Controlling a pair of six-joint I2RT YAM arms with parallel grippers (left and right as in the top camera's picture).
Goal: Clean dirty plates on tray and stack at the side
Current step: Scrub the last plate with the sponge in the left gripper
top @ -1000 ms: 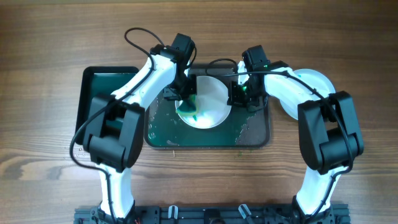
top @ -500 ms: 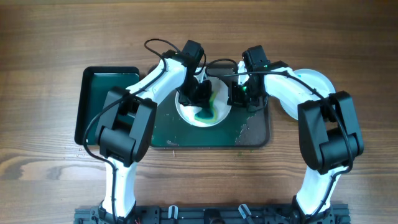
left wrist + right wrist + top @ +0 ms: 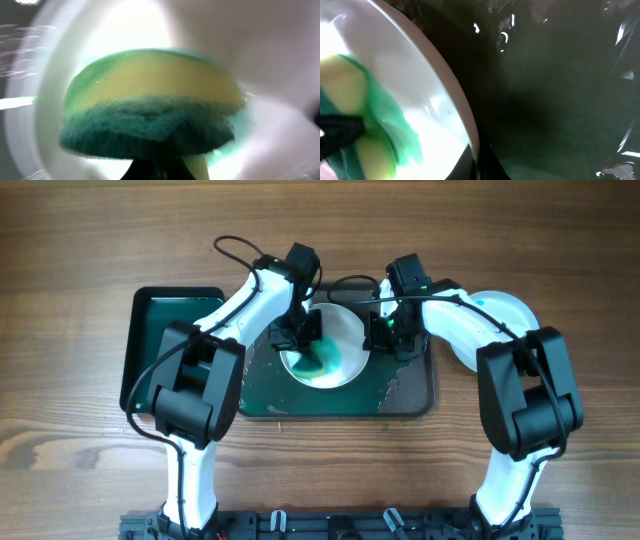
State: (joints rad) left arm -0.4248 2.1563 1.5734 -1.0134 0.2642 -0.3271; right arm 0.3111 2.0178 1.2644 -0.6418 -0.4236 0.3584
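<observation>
A round, glossy white plate [image 3: 338, 345] sits at the centre of the overhead frame, in a dark rectangular tray [image 3: 410, 395] with rounded corners and a wet, glinting floor. The left end effector [image 3: 302, 338] is clamped on a sponge [image 3: 150, 100], soft yellow foam with a coarse green scouring layer, pressed against the plate's lower left part. A green soapy smear [image 3: 325, 366] covers the plate's lower half. The right end effector [image 3: 381, 336] is pinched closed on the plate's right rim. At the right of the frame, partly under the right arm, lies a stack of plates [image 3: 508, 308], smooth and white. A second tray [image 3: 152, 315], dark green, lies at the left. The tabletop [image 3: 80, 240] is brown wood with visible grain.
</observation>
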